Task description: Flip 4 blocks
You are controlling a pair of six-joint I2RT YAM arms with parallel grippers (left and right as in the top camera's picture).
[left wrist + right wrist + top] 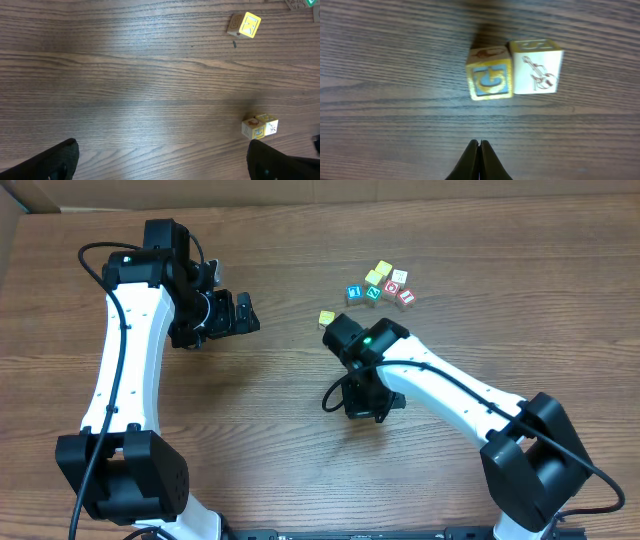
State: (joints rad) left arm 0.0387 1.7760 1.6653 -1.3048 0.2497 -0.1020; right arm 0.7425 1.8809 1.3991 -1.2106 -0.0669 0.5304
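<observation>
Brown wood-grain counter (250,410), matte, streaked with long dark lines running side to side.

Close up from the right wrist: two small wooden cubes touching side by side on the bare counter. At left, a yellow-faced block (490,80), yellow letter on blue in a yellow frame, brown drawing on its upper side. At right, a cream block (536,67), thin line drawing of a violin on the front, yellow-framed letter on top. Right fingers (470,167) just short of the two, pressed flat together, holding nothing, touching neither cube.

From the left wrist: a pair of blocks (260,127), yellow and cream, touching, low at the right. Well apart, near the top of the view, a single yellow block (245,25) turned at an angle. Left fingers (55,160) spread wide at the bottom corners, nothing between them.

From overhead: a lone yellow block (326,318) just beside the black end of the right arm (450,395). Farther back, a tight cluster: yellow blocks (383,269), teal block (371,294), red blocks (405,297), blue block (353,293), white-topped block (399,276). Left arm (125,350), white shell, black joints, looping cable, well apart at the left. Right arm covering part of the counter in front of the cluster.
</observation>
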